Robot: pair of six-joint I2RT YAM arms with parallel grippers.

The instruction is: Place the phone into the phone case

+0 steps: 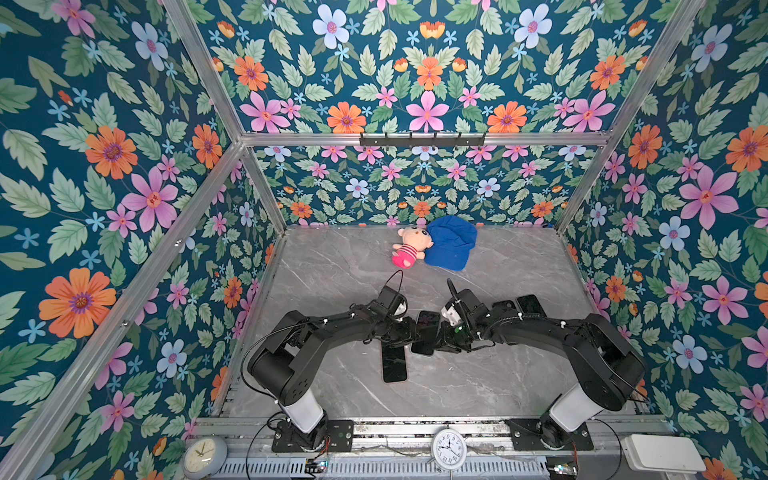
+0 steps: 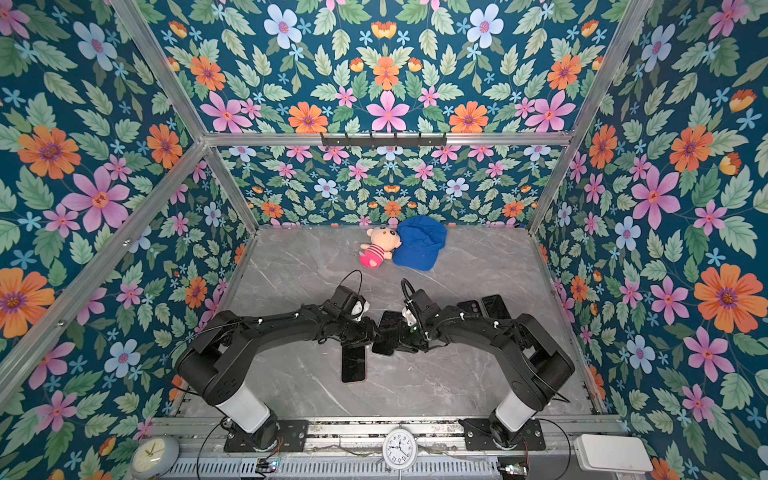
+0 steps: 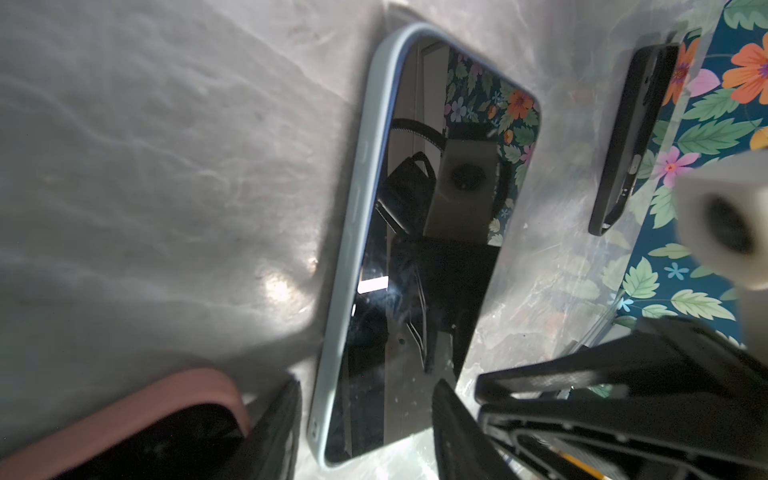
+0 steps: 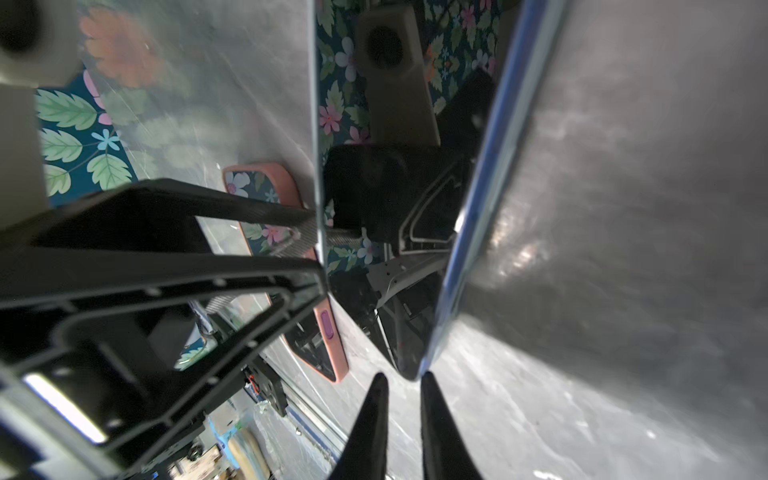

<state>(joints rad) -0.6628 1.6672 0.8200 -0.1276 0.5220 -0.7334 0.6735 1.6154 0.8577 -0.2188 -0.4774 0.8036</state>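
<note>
Half open, the left gripper [image 3: 365,384] is at the phone [image 1: 427,332], rimmed by a light blue case [image 3: 353,208], tilted off the table [image 1: 478,374]. The right gripper [image 4: 403,386] narrows around one corner, though contact there is unclear. An uneven pinch there could twist the phone.

The walls [image 1: 104,124] carry dark teal paper strewn with orange, pink and pale blue flowers among green leaves. The table [image 1: 332,270] is grey marble with thin white veins. The doll [image 1: 409,247] has a peach head, a pink-and-white striped top and pink legs; the cap [image 1: 451,243] is plain royal blue. The phone [image 3: 415,270] shows a glossy black screen mirroring the floral print, and its case [image 3: 353,216] looks pale blue, though glare may tint it. The other phone [image 1: 394,363] has a black screen and a salmon-pink rim.
</note>
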